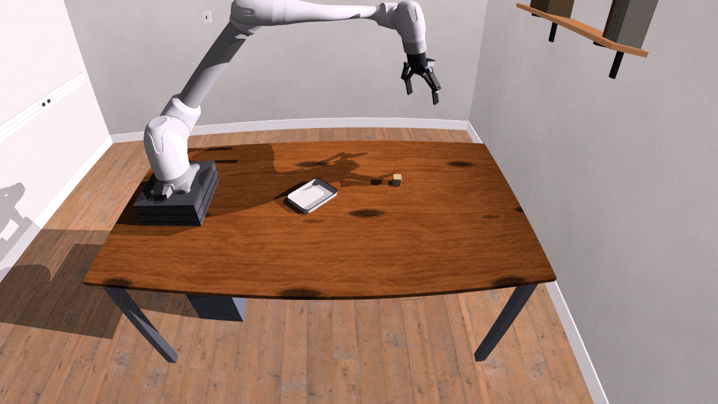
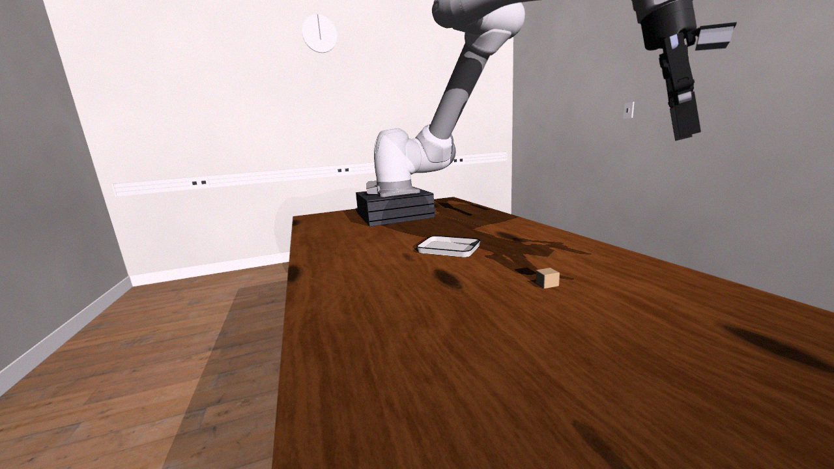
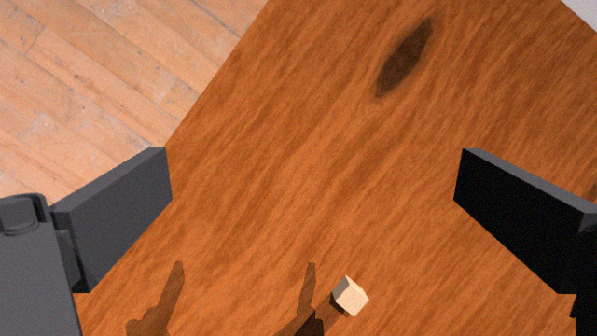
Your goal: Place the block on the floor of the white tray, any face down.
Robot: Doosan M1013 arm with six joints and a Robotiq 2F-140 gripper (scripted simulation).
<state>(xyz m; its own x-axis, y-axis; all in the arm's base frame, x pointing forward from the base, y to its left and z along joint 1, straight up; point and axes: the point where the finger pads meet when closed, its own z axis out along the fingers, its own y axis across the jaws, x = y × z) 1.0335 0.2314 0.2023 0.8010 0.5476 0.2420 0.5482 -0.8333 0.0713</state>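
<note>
A small tan block point(image 1: 397, 179) lies on the wooden table, to the right of the white tray point(image 1: 311, 194). It also shows in the exterior view point(image 2: 547, 277), nearer the camera than the tray point(image 2: 448, 245), and at the bottom of the wrist view point(image 3: 350, 295). The tray is shallow, rectangular and empty. My gripper point(image 1: 422, 91) hangs high above the table, roughly over the block, with its fingers wide open and nothing between them. It shows at the top right in the exterior view point(image 2: 682, 111). Both dark fingers frame the wrist view point(image 3: 312, 205).
The robot's dark base point(image 1: 176, 198) stands at the table's far left corner. A wooden shelf point(image 1: 584, 30) with boxes hangs on the right wall. The table's far edge and the plank floor point(image 3: 93, 70) show in the wrist view.
</note>
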